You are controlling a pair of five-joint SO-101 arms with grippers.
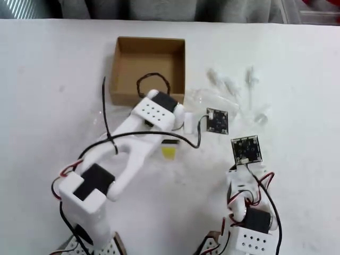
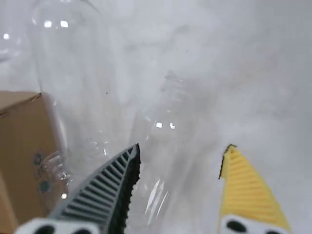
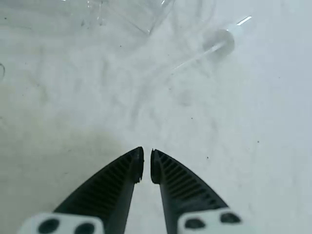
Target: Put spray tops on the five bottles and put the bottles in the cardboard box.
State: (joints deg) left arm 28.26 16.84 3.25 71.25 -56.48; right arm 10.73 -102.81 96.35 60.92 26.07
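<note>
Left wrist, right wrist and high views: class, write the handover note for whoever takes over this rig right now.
Left gripper: open, fingers either side of a clear plastic bottle lying on the white table; its threaded neck is bare, with no top.
Right gripper: shut, empty, above the table.
Brown cardboard box: no bottles inside. More clear bottles and clear spray tops lie beside it.
Done: nothing yet.
Left: top every bottle, then box them.
</note>
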